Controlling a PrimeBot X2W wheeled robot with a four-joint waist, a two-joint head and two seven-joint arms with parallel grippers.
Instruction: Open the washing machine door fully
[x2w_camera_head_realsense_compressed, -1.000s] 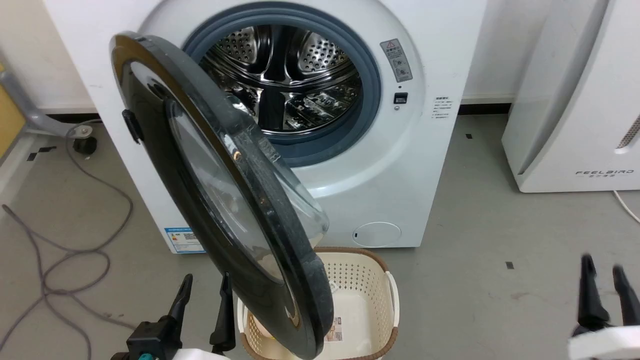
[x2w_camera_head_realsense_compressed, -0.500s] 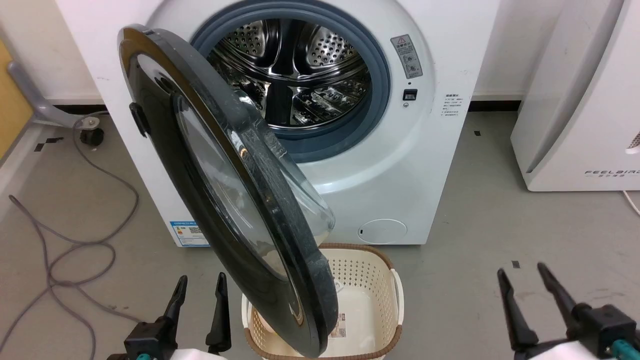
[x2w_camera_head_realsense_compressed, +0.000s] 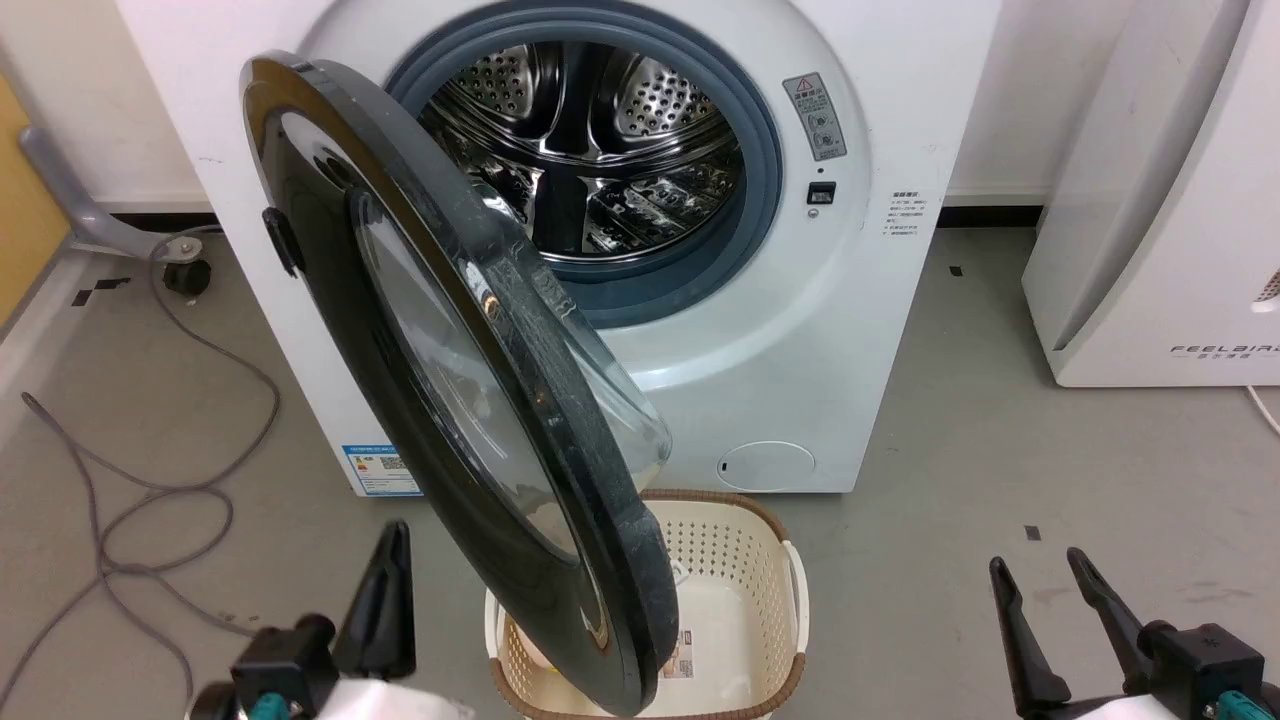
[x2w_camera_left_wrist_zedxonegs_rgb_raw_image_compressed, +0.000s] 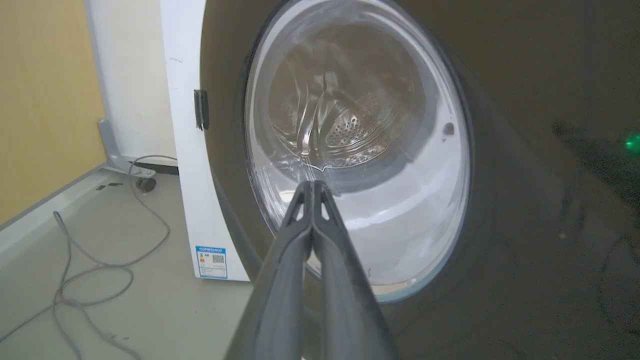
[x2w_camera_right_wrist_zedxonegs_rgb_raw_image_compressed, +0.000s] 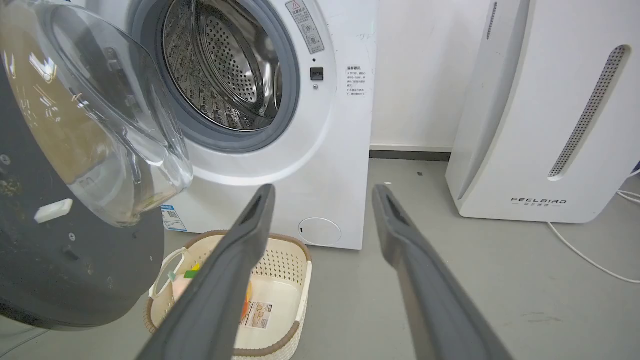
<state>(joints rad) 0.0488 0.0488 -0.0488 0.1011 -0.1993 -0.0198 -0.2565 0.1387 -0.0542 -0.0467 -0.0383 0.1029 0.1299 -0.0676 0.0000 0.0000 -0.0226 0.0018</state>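
Observation:
The white washing machine (x2w_camera_head_realsense_compressed: 790, 340) stands ahead with its steel drum (x2w_camera_head_realsense_compressed: 590, 150) exposed. Its big round black door (x2w_camera_head_realsense_compressed: 330, 330), hinged at the left, stands roughly half open, swung out toward me; its glass bowl (x2w_camera_head_realsense_compressed: 620, 400) bulges toward the drum. My left gripper (x2w_camera_head_realsense_compressed: 395, 545) is at the lower left, just left of the door's outer face, fingers pressed together and holding nothing. In the left wrist view the shut fingertips (x2w_camera_left_wrist_zedxonegs_rgb_raw_image_compressed: 312, 187) point at the door's window (x2w_camera_left_wrist_zedxonegs_rgb_raw_image_compressed: 380, 150). My right gripper (x2w_camera_head_realsense_compressed: 1035, 565) sits open at the lower right, well clear of the machine (x2w_camera_right_wrist_zedxonegs_rgb_raw_image_compressed: 330, 150).
A cream laundry basket (x2w_camera_head_realsense_compressed: 770, 560) sits on the floor under the door's free edge. A white FEELBIRD appliance (x2w_camera_head_realsense_compressed: 1170, 200) stands to the right. Grey cables (x2w_camera_head_realsense_compressed: 150, 490) lie on the floor at left, near a caster (x2w_camera_head_realsense_compressed: 187, 275).
My left gripper's fingers have come together from open and shifted slightly. The right gripper moved in from the right edge. The door holds about the same angle.

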